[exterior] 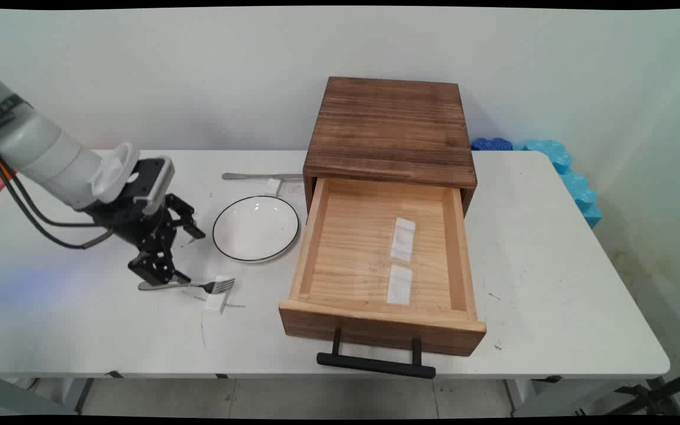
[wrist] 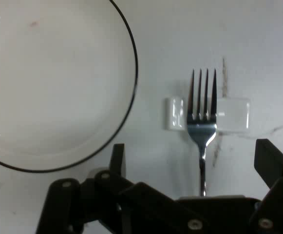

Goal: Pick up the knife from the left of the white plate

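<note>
While it hovers spread wide over the handle, the black two-finger end effector (exterior: 169, 254) holds nothing. Beneath, the silver metal fork (exterior: 189, 286) lies on the tabletop (exterior: 552, 283), tines resting on a small white block (exterior: 217, 300); it looks light, stiff and slippery, best pinched mid-handle. Rightward sits a white black-rimmed plate (exterior: 255, 228).

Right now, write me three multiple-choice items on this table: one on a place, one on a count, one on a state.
1. Where does the fork lie?
A. in the drawer
B. on the table, head on a small white block
C. on the plate

2. How many white patches lie in the drawer?
A. two
B. none
C. five

3. How is the gripper?
A. shut on the plate
B. open over the fork's handle
C. out of view

Key: B, the block props its tines; A, two show; B, fingers spread apart.
</note>
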`<action>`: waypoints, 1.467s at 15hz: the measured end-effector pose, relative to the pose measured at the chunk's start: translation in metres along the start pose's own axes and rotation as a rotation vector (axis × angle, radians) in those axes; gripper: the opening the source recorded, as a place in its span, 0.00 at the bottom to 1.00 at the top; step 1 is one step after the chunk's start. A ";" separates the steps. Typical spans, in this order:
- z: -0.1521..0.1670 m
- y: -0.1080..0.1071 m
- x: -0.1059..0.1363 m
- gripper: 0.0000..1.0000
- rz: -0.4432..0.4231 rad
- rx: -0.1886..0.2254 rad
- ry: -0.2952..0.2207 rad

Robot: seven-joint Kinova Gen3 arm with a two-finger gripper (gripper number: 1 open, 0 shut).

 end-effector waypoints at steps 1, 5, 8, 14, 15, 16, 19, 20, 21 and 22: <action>-0.006 -0.002 0.006 1.00 -0.001 0.007 0.005; -0.025 -0.012 0.024 1.00 -0.011 0.034 0.019; -0.034 -0.021 0.031 1.00 -0.024 0.052 0.022; -0.047 -0.046 0.037 1.00 -0.032 0.086 0.017; -0.048 -0.051 0.038 1.00 -0.028 0.090 0.015; -0.048 -0.054 0.038 1.00 -0.024 0.094 0.014; -0.047 -0.073 0.040 1.00 -0.004 0.110 0.008; -0.045 -0.080 0.040 1.00 0.002 0.116 0.005; -0.043 -0.088 0.041 1.00 0.009 0.123 0.002; -0.040 -0.096 0.041 1.00 0.016 0.129 -0.002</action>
